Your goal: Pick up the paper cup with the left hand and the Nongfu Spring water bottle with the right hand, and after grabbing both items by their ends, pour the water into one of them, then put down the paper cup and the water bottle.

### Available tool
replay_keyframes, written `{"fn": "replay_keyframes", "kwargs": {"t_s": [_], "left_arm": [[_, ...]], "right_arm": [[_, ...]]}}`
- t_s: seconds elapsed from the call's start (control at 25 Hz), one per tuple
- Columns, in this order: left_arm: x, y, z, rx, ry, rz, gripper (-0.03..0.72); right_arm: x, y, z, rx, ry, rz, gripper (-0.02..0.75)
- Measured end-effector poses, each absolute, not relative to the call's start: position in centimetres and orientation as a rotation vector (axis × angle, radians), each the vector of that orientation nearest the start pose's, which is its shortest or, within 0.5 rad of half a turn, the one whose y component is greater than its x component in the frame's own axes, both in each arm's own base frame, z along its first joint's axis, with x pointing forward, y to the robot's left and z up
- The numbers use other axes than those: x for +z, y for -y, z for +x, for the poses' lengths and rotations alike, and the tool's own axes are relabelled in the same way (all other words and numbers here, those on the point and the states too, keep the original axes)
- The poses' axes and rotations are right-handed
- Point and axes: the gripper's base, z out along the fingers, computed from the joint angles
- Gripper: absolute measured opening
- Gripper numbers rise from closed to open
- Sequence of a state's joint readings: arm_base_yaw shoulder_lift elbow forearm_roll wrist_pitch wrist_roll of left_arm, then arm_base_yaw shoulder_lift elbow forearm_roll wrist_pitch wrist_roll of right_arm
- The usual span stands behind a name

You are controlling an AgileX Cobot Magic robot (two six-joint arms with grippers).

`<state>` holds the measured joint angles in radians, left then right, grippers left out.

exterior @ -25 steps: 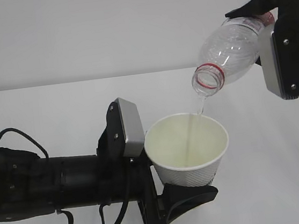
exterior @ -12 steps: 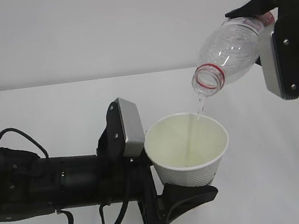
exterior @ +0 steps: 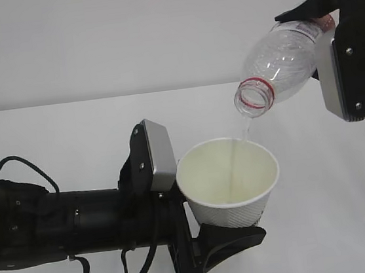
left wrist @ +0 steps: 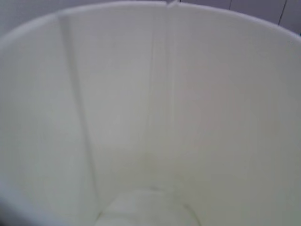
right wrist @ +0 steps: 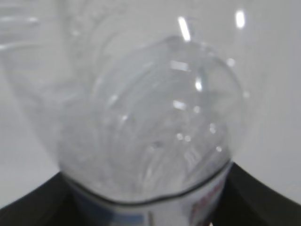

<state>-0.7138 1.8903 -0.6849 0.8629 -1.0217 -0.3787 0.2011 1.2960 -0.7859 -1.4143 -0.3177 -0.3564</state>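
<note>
White paper cup, upright and raised above the worktop, gripped low on its wall by the left end effector; black fingers wrapped around the base, grey boxy module just beside the rim on the left. Cream interior open to the exterior view; a shallow pool at the bottom seen in the left wrist view, with the cup's inner wall filling that frame.

Clear ribbed Nongfu Spring water bottle, tilted mouth-down and to the left, held at upper right by the right end effector, clamped on the labelled rear part; light grey flat-sided module facing the camera. Red neck ring at the open mouth, positioned above and slightly right of the cup's centre, not touching the rim.

Thin stream of water falling from the mouth into the cup, striking the inside near the middle of the bottom. Bottle body largely drained in appearance; exact level not discernible.

Right wrist view: bottle shoulder seen end-on, blurred, with a strip of red-and-white label at the lower edge and black end effector parts to either side.
</note>
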Motion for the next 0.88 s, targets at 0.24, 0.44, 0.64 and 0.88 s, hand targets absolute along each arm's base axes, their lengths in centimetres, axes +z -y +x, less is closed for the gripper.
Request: {"fn": "replay_keyframes", "kwargs": {"t_s": [0.24,0.44,0.64,0.88], "left_arm": [[14.18,25.47,20.4,-1.028,-1.469,1.25,0.58],[14.17,25.47,20.41,-1.026,-1.47,1.251,0.58],[14.17,25.47,20.41,-1.026,-1.47,1.251,0.58],[14.16,25.47,20.39,-1.027,-1.469,1.253,0.58]], "right_arm": [[29.1,-8.31,26.77,-0.731,-0.924,-1.769,0.484],[29.1,-8.31,26.77,-0.734,-0.92,-1.771,0.484],[29.1,-8.31,26.77,-0.736,-0.917,-1.773,0.484],[29.1,-8.31,26.77,-0.739,-0.914,-1.776,0.484]]}}
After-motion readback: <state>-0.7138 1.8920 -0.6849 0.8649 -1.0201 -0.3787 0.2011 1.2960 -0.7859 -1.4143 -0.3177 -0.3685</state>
